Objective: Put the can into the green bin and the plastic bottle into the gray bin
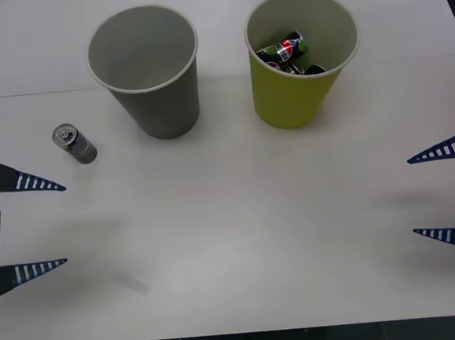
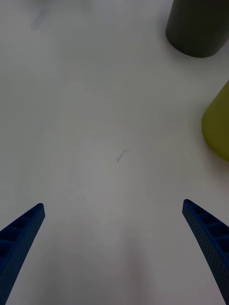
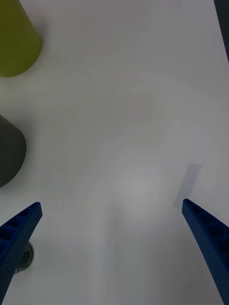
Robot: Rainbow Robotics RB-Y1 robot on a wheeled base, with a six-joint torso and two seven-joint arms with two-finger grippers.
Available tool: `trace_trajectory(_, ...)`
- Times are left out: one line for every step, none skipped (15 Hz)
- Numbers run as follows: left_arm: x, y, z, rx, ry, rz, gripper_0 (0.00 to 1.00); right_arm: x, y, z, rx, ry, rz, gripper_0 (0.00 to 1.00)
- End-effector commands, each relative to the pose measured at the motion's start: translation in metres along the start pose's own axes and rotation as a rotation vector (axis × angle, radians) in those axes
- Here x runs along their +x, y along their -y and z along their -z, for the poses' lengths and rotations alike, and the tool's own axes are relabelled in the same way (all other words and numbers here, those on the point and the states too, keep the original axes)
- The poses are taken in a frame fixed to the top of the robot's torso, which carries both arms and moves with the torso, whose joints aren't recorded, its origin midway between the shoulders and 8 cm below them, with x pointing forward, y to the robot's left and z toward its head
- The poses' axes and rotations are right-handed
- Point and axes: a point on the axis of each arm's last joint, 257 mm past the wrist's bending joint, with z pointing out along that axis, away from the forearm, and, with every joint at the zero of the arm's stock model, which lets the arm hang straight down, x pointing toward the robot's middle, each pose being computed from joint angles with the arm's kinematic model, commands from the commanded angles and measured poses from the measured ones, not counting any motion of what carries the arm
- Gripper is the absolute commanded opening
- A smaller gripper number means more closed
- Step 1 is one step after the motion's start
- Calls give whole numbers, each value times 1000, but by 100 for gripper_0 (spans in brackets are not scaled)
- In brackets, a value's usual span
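Table [image 1: 241, 240]: white top, one seam line runs across it behind the bins; a faint gray mark [image 1: 138, 285] lies on the near left part.
Can [image 1: 75, 144]: small slim silver-gray can, it stands upright on the table at the far left, shiny top with pull tab turned toward the camera. No writing can be read on its body. It is left of the gray bin and not touching it, and just beyond the far finger of the left gripper. In the left wrist view a small dark part of it [image 3: 24, 257] shows beside one finger.
Gray bin [image 1: 145, 70]: upright on the far side of the table, left of center, pale rolled rim. The inside looks bare.
Green bin [image 1: 300, 54]: upright, to the right of the gray bin, near it but apart. Same shape, yellow-green.
Dark cans [image 1: 285, 53]: they lie inside the green bin, leaning on each other. A round red, white and blue logo shows on them; the letters are too small to read.
Left gripper [image 1: 47, 225]: raised at the left edge of the table, blue ribbed fingers [image 1: 31, 184] point toward the center. Jaws are spread wide and hold nothing.
Right gripper [image 1: 430, 195]: raised at the right edge, fingers point toward the center, well apart from both bins. Jaws are spread wide and hold nothing.
Right wrist view: a small thin scratch [image 2: 121, 155] shows on the table between the fingers.
Left wrist view: a pale gray strip [image 3: 187, 185] lies on the table near one finger.
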Motion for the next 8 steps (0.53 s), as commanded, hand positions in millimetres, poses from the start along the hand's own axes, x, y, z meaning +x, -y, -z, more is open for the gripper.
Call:
trace_trajectory(0,0,0,0,0,0,100,0,0,0,0,0,0,100)
trace_trajectory(-2,1,-4,-19,18,20,100,0,0,0,0,0,0,100)
trace_trajectory(-2,0,-5,-26,24,24,100,0,0,0,0,0,0,100)
trace_trajectory(-2,-3,-3,-38,21,19,100,0,0,0,0,0,0,100)
trace_trajectory(-5,-5,-4,-46,26,13,100,0,0,0,0,0,0,100)
trace_trajectory(-7,-7,-4,-51,28,11,100,0,0,0,0,0,0,100)
trace_trajectory(-8,-9,-4,-60,30,15,100,0,0,0,0,0,0,100)
trace_trajectory(-11,-13,-4,-77,38,26,100,0,0,0,0,0,0,100)
